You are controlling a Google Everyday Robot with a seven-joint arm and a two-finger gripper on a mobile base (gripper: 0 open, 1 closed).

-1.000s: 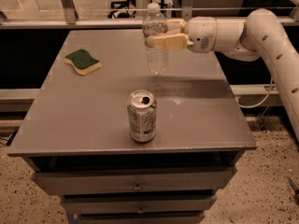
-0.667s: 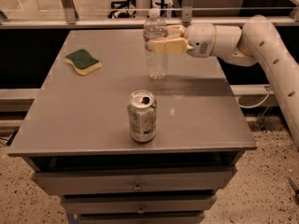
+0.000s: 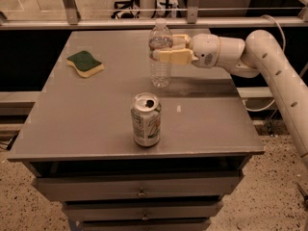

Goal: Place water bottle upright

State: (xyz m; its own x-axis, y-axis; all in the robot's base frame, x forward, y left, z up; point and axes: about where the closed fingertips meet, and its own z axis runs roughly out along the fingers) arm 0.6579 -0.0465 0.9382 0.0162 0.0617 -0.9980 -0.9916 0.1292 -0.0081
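The water bottle (image 3: 160, 66), clear ribbed plastic with a white cap, stands upright near the back middle of the grey table (image 3: 86, 124). Its base looks to rest on the tabletop. My gripper (image 3: 163, 49) reaches in from the right on a white arm and its cream fingers (image 3: 173, 57) are opening around the bottle's upper body, just below the shoulder.
A silver soda can (image 3: 146, 120) stands upright near the front middle of the table, in front of the bottle. A green and yellow sponge (image 3: 85, 63) lies at the back left. Drawers sit below the tabletop. A rail runs behind the table.
The gripper has lowered the upright bottle slightly toward the table. The can and sponge have not moved.
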